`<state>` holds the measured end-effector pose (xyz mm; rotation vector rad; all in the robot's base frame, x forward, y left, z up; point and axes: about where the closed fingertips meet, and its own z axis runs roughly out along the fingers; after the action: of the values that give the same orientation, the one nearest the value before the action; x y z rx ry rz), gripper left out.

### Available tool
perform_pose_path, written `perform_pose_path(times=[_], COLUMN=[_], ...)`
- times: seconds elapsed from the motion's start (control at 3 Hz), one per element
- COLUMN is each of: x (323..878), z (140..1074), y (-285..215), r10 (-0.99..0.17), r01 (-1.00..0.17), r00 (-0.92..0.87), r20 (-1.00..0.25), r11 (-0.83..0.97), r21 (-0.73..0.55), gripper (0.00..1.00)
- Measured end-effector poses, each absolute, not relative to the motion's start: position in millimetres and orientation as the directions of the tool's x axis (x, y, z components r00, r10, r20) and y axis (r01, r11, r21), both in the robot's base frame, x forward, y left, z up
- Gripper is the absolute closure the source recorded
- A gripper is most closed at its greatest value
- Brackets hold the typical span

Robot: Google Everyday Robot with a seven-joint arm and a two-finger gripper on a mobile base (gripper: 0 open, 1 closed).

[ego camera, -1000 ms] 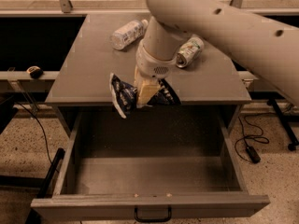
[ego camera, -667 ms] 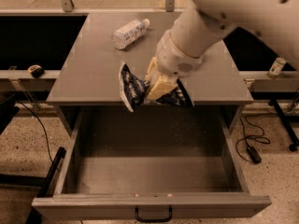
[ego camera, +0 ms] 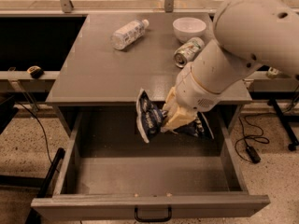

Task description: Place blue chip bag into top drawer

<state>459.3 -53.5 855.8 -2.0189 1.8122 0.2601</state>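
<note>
On the grey counter point(ego camera: 98, 73), a clear plastic bottle point(ego camera: 129, 33) lies on its side toward the rear left. The top drawer point(ego camera: 210, 204) stands pulled open below the counter's front edge. Over its rear part hangs the blue chip bag point(ego camera: 149, 118), crumpled and off the drawer floor, its bulk sticking out left of the gripper point(ego camera: 172, 122), whose beige fingers point(ego camera: 180, 119) are clamped on the bag's middle. Further right on the counter, a can point(ego camera: 188, 52) lies just in front of a white bowl point(ego camera: 189, 28).
</note>
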Motion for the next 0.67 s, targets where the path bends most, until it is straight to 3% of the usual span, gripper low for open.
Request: perform_pose_path(times=[0.67], x=[456.9], z=[773.4], y=[-16.2], r10=[-0.859], r01=[-0.989], r00=[0.114], r20=[-0.499], r11=[-0.050], r21=[-0.139], gripper=[1.00])
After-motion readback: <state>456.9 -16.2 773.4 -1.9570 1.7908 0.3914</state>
